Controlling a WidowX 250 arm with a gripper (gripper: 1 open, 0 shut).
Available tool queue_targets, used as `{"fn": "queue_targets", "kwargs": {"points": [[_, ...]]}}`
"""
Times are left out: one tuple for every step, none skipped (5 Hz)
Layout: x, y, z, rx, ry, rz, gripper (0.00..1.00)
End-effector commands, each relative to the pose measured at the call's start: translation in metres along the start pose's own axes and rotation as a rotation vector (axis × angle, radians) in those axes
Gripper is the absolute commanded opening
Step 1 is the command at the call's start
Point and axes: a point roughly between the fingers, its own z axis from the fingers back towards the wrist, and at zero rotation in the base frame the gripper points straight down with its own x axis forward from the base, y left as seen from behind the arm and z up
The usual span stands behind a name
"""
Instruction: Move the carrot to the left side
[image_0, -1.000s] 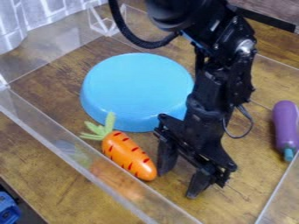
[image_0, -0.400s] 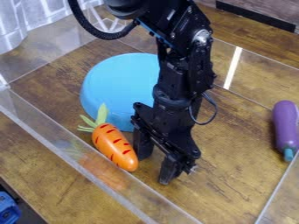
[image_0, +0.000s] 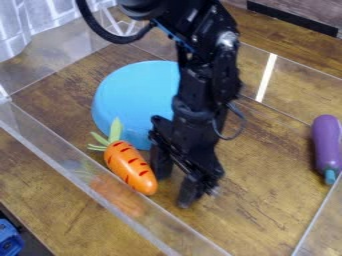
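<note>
The carrot (image_0: 131, 168) is small, orange and dark-striped, and lies on the wooden floor of the clear box with its green top (image_0: 110, 137) pointing toward the blue dish (image_0: 140, 95). Just to its right stands my black gripper (image_0: 179, 190), fingers pointing down at the floor. Its jaws are a little apart with nothing between them. The left finger (image_0: 162, 172) is close beside the carrot's leafless end; I cannot tell whether it touches.
A purple eggplant toy (image_0: 325, 143) lies at the right edge. The clear plastic wall (image_0: 80, 185) runs along the front left, close to the carrot. The blue dish sits behind the carrot and the arm.
Over the last second the arm swung left and the carrot shifted a little left toward the front wall. Since 0.4 s ago almost nothing has moved.
</note>
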Motion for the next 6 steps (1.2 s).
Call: {"fn": "queue_targets", "kwargs": {"points": [[-0.0063,0.0107,0.0131,0.021,-0.064,-0.030,1.00],[-0.0093,0.0097,0.0121,0.029,-0.066,-0.050,1.00],[-0.0109,0.0092,0.0112,0.041,-0.069,-0.068,1.00],[-0.0111,0.0064,0.0111,0.050,-0.073,-0.081,1.00],[-0.0098,0.0040,0.0114,0.066,-0.080,-0.101,1.00],[-0.0051,0.0043,0.0110,0.077,-0.085,-0.106,1.00]]}}
